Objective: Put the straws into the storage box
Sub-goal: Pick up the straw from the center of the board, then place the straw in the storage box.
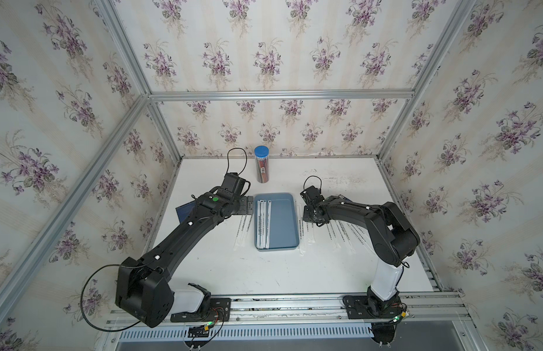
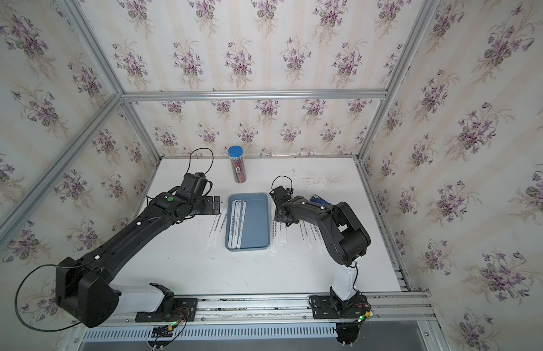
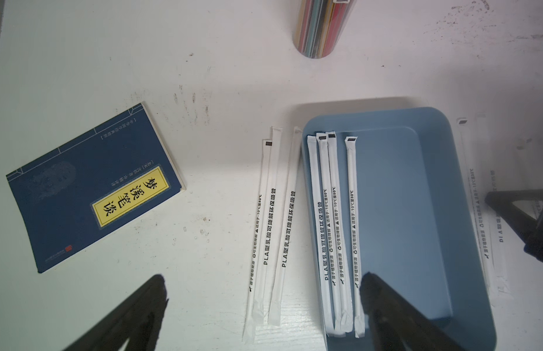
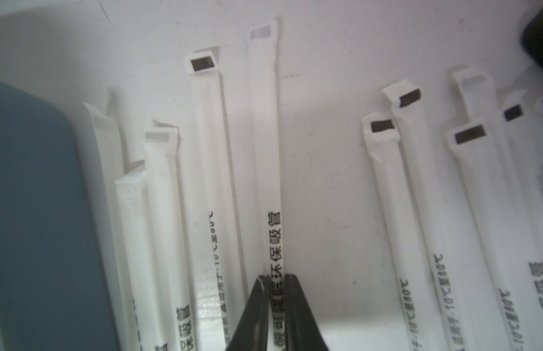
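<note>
The blue-grey storage box [image 1: 284, 225] lies mid-table, seen in both top views, with several white straws [image 3: 332, 228] lying lengthwise along its left side. Three more straws [image 3: 271, 212] lie on the table just left of the box. Others are spread out to its right [image 1: 346, 234]. My left gripper [image 3: 263, 278] hovers open over the box's left rim, its jaws wide apart with nothing between them. Just right of the box, my right gripper [image 4: 276, 278] is shut on one lettered straw [image 4: 268, 152], pinching it partway along its length.
A clear tube with a blue lid [image 1: 262, 165], filled with pencils, stands behind the box. A dark blue book [image 3: 91, 185] lies at the left under my left arm. A small dark blue object [image 2: 319, 199] sits behind my right arm. Metal frame posts enclose the table.
</note>
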Available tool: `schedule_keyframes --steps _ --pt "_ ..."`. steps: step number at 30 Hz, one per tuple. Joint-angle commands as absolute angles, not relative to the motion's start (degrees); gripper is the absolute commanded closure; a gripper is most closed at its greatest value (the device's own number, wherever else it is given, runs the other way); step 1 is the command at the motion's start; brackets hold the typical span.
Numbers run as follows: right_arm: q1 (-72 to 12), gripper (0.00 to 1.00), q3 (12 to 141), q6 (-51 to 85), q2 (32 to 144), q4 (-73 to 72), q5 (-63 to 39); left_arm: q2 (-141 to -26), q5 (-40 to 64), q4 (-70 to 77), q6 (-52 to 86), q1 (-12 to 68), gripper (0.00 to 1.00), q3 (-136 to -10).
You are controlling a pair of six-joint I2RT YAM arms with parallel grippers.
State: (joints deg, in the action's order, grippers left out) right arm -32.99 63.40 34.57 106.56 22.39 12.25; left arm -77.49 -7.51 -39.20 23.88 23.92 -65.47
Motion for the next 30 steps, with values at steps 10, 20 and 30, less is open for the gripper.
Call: schedule_keyframes --steps 10,20,30 --pt "-33.64 0.85 68.23 34.19 100.75 32.1 12.51 -78.31 -7.46 -37.45 24.34 23.89 0.0 -64.54" --pt "-43.93 0.85 82.7 37.66 103.45 38.28 8.04 -79.96 -7.27 -35.72 25.07 22.66 0.0 -62.13" --pt "-49.92 0.85 90.56 44.88 114.98 32.59 3.75 -79.72 -3.27 -33.33 26.57 19.89 0.0 -58.19"
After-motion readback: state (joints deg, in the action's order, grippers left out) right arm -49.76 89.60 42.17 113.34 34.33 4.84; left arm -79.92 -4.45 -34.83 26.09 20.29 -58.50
